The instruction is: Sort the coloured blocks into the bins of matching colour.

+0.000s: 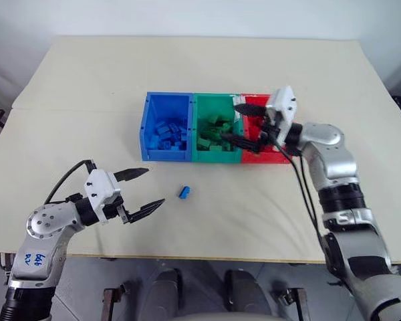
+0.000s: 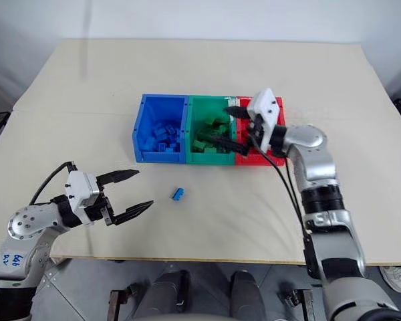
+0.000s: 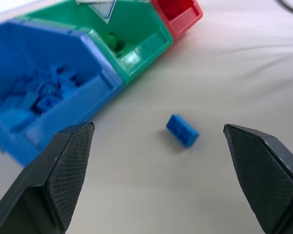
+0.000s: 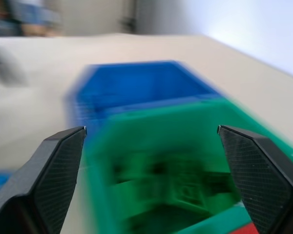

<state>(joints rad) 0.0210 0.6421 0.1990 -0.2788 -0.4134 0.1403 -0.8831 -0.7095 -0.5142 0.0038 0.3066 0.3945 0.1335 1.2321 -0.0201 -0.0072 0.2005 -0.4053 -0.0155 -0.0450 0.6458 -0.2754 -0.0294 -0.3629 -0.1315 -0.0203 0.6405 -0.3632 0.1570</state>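
While the left gripper hangs low over the near part of the table, its two black fingers stand wide apart and hold nothing. Just beyond its fingertips, a single small blue block lies loose on the cream tabletop, apart from both fingers and a short way in front of the bins. In the left wrist view this block sits between the two spread fingers, tilted at an angle, with bare table all around it.

Farther back, the three bins stand joined in a row across the middle of the table. On the robot's left is the blue bin, with a heap of blue blocks inside. Next to it, the green bin holds a pile of green blocks. At the robot's right end is the red bin, partly covered by the right arm.

Over the boundary of the green and red bins, the right gripper points toward the robot's left. Its fingers are spread wide with nothing between them, one over the far rim and one over the near part of the bins.
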